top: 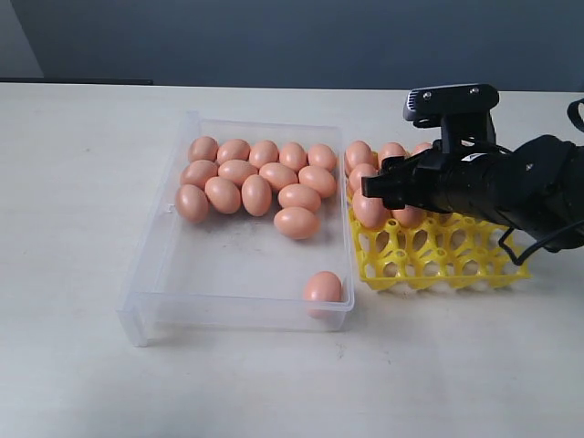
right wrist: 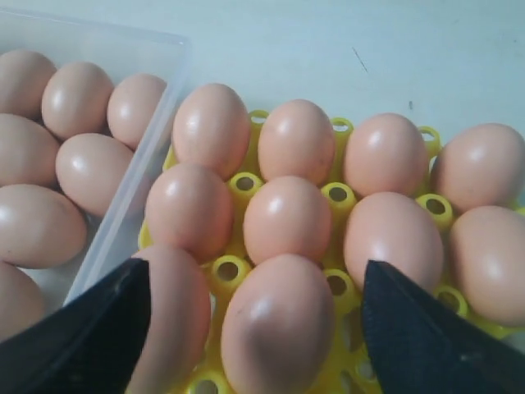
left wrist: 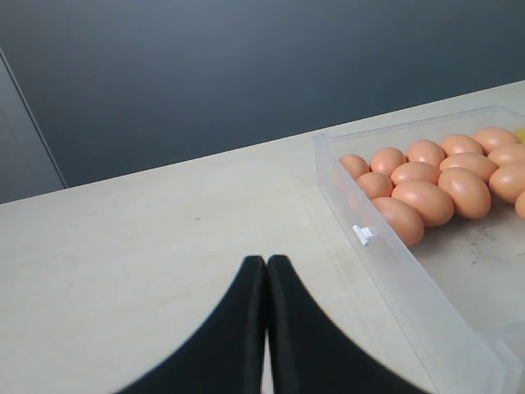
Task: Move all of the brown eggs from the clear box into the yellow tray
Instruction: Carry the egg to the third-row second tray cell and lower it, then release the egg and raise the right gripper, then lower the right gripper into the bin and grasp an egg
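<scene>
Several brown eggs (top: 256, 193) lie bunched at the far end of the clear box (top: 146, 301), and one egg (top: 323, 286) sits alone in its near right corner. Beside the box, the yellow tray (top: 438, 260) holds several eggs (top: 370, 212) in the cups at its far end. My right gripper (top: 372, 187) hovers over those cups. In the right wrist view it (right wrist: 254, 275) is open, its fingers standing wide on either side of a seated egg (right wrist: 277, 328) without touching it. In the left wrist view my left gripper (left wrist: 267, 261) is shut and empty above bare table beside the box (left wrist: 385, 254).
The tray's cups (top: 456, 265) at the near end stand empty. Pale tabletop (top: 82, 182) surrounds box and tray, with a dark wall behind. The left arm is outside the exterior view.
</scene>
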Controlling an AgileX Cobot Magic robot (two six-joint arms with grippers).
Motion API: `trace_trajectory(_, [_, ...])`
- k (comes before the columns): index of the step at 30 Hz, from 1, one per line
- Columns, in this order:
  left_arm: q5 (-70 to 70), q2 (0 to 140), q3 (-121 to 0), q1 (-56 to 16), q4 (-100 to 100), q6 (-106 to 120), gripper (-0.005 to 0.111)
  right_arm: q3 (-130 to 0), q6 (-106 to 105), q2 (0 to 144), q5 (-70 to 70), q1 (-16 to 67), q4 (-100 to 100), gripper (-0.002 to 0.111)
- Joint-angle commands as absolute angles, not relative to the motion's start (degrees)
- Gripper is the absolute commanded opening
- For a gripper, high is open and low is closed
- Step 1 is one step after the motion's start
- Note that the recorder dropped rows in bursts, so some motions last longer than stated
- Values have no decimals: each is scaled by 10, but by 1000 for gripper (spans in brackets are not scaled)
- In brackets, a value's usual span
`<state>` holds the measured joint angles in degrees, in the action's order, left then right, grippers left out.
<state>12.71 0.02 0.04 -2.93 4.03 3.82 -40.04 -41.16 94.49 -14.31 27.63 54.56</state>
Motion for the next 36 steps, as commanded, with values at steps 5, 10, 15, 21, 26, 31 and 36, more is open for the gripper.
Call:
trace_trajectory(5, [119, 0, 0, -30, 40, 36, 0, -424, -418, 931, -74, 275, 543, 66])
trace_trajectory(10, [119, 0, 0, -30, 40, 36, 0, -523, -419, 931, 134, 275, 505, 62])
trace_trajectory(15, [119, 0, 0, -30, 40, 36, 0, -623, -419, 981, 243, 275, 441, 59])
trace_trajectory(21, [119, 0, 0, -30, 40, 36, 0, -698, -419, 1075, 277, 275, 411, 59])
trace_trajectory(26, [119, 0, 0, -30, 40, 36, 0, -741, -444, 1138, 327, 275, 403, 59])
trace_trajectory(31, [119, 0, 0, -30, 40, 36, 0, -758, -455, 1178, 337, 275, 394, 59])
trace_trajectory(36, [119, 0, 0, -30, 40, 36, 0, -759, -455, 1198, 340, 275, 384, 59])
